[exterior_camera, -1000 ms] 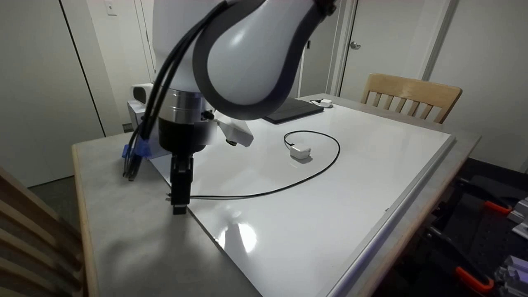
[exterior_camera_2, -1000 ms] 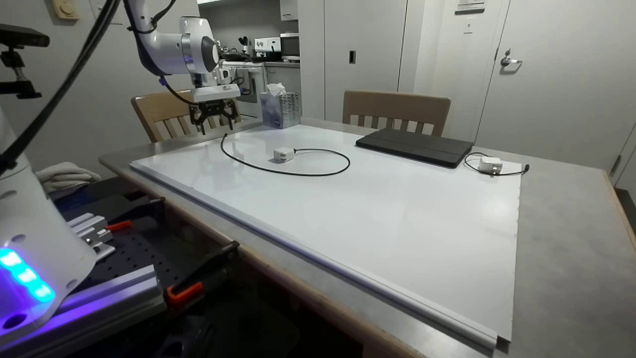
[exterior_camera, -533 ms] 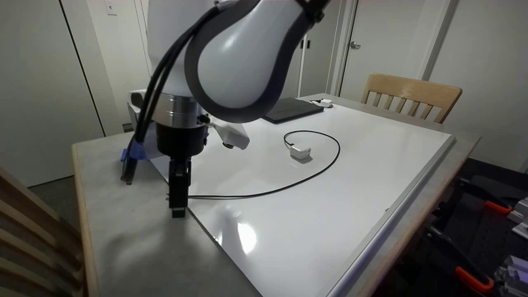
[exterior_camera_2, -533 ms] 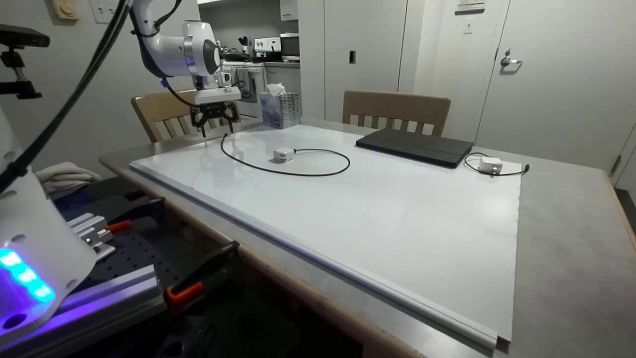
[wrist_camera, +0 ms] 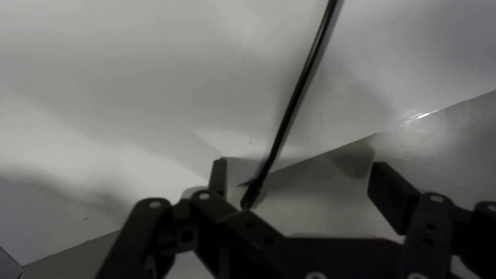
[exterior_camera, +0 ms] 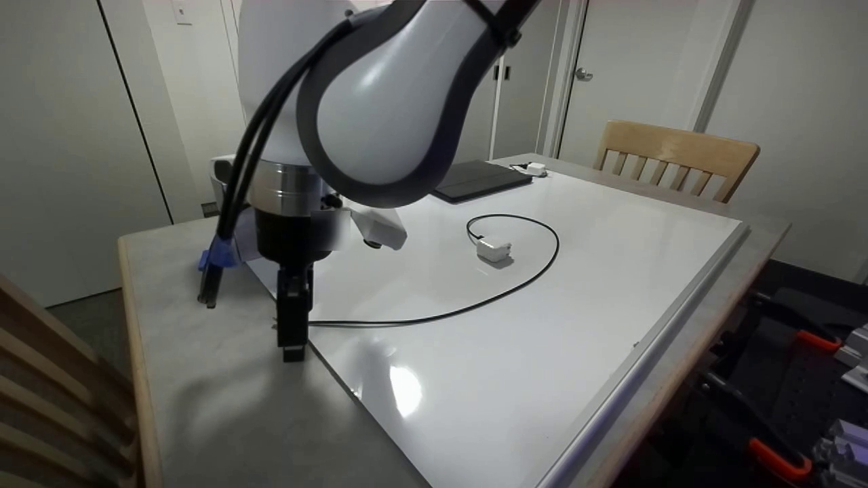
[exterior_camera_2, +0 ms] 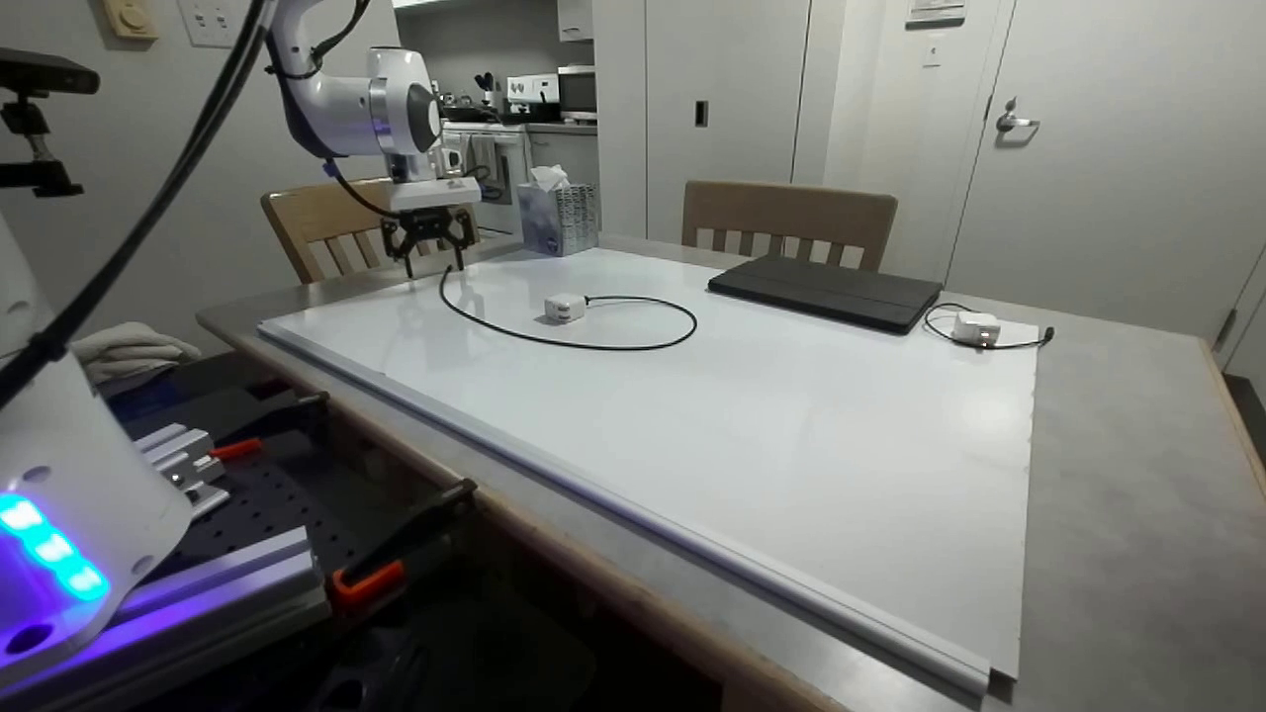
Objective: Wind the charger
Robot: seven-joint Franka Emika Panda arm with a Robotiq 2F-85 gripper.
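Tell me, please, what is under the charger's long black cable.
Mostly the white board; at the tip, the gray table. Whatever lies directly beneath the cable is covered.

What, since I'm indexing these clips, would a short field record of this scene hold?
Surface: whiteboard on a table
Charger cable: black, unwound, open curve
White adapter: at one cable end, on the whiteboard
Gripper: open, holding nothing, by the cable's free end
Black laptop: closed, flat
Second white adapter: beside the laptop
Tissue box: upright
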